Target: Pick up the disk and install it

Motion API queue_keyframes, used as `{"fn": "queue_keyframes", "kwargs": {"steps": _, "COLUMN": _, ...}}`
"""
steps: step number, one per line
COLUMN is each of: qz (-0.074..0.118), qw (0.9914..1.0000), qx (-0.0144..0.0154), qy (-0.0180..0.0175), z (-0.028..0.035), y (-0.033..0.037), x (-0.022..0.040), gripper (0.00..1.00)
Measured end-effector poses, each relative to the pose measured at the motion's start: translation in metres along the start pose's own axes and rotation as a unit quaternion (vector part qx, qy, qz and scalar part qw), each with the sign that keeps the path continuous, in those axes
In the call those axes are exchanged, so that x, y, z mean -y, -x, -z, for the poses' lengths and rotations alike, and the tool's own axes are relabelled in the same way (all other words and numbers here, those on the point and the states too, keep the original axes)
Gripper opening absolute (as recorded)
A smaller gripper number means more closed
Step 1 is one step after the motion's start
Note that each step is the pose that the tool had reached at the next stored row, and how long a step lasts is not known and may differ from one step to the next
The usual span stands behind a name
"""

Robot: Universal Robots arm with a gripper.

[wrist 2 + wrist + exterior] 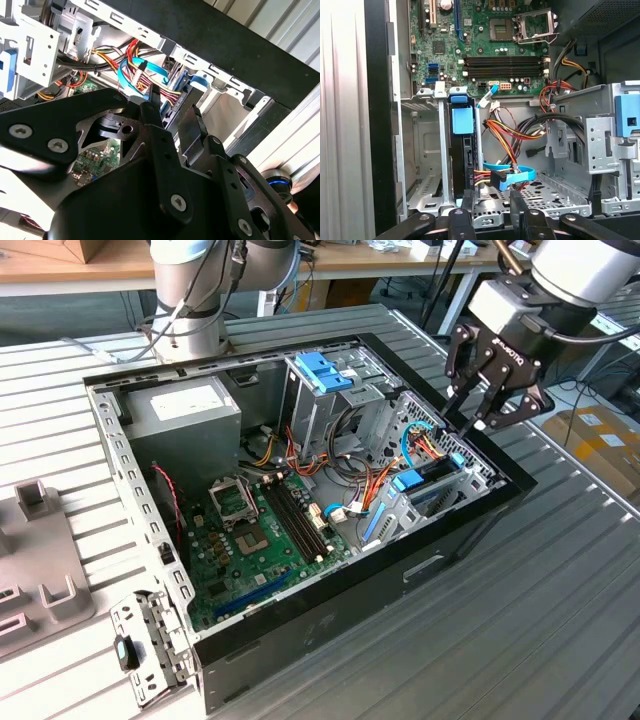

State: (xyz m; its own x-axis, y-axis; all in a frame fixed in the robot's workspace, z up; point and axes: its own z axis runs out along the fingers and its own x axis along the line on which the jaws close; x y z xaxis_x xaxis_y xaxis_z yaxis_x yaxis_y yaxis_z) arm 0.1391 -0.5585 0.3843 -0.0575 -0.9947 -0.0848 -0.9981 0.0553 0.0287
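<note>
While the open computer case (300, 490) fills the middle of the ribbed table (560, 620) in the exterior view, its power supply (185, 420) sits toward that view's left, the motherboard (270, 530) lies centrally, and the grey drive cage (330, 390) stands behind. Farther right, the disk (428, 478) stands on edge in its bay by the case's side wall. Just above it hovers the gripper (468, 422), fingers slightly apart and holding nothing.
</note>
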Motion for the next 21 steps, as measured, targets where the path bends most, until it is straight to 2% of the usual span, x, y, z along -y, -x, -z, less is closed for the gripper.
{"fn": "queue_keyframes", "kwargs": {"steps": 21, "qz": 0.000, "qw": 1.00000, "qx": 0.0000, "qy": 0.0000, "z": -0.0034, "y": 0.0002, "x": -0.0023, "gripper": 0.42}}
